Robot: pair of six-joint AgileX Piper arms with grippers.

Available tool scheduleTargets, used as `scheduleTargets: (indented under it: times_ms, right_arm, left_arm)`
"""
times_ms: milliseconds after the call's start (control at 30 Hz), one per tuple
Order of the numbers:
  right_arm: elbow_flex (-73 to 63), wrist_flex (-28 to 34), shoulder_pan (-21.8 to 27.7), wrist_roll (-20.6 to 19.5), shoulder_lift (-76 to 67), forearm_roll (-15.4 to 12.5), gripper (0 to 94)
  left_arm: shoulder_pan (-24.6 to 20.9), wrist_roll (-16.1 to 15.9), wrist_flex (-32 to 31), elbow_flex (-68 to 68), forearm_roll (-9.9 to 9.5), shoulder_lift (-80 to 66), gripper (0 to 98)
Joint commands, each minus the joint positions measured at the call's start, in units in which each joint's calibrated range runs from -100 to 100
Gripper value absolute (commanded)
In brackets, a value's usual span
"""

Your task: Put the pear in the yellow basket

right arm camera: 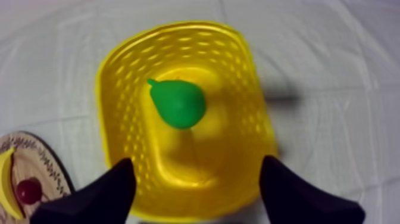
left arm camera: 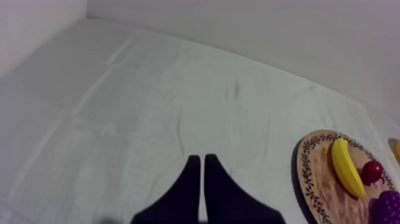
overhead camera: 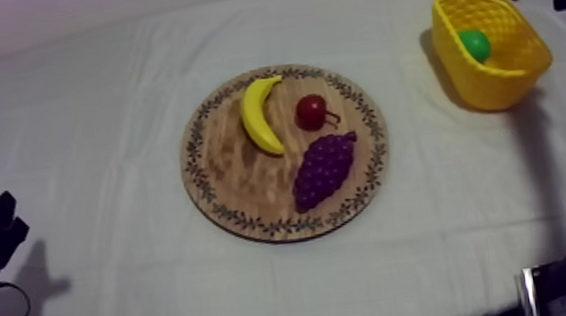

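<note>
The counter lies bare all round the wooden board, open from any side. On the board, the banana, small red fruit and grapes crowd the half nearer the yellow basket; the other half is free. The basket stands well apart from the board, its walls the one tall obstacle, its mouth open under the wide-spread right gripper.

Quick tally, here we go: 1 table, 1 round wooden board, 1 yellow basket. Fruit, 4 pcs total: 1 banana, 1 small red fruit, 1 bunch of grapes, 1 pear. By spot: 3 pcs on the board, 1 in the basket. Grippers, 2: left gripper and right gripper. 4 kinds, each x1.
</note>
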Motion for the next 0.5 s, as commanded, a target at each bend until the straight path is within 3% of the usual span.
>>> scheduleTargets:
  times_ms: [0,100,267,467]
  right_arm:
    - [15.81,-3.36,0.12,1.15,-20.47,-0.74,45.1]
    - [24.23,-4.86,0.67,2.94,-31.53,-2.28,34.4]
    - [38.85,-9.36,-1.82,3.00,-48.68,-1.57,16.6]
    - [54.36,-12.87,-4.60,2.35,-63.75,0.16,8.6]
  left_arm:
    - [0.00,0.00,0.01,-0.05,-0.01,-0.02,0.1]
    - [0.00,-0.01,0.01,-0.05,-0.01,-0.02,0.1]
    - [0.00,0.00,0.01,-0.05,-0.01,-0.02,0.1]
    - [0.00,0.00,0.01,-0.05,-0.01,-0.02,0.1]
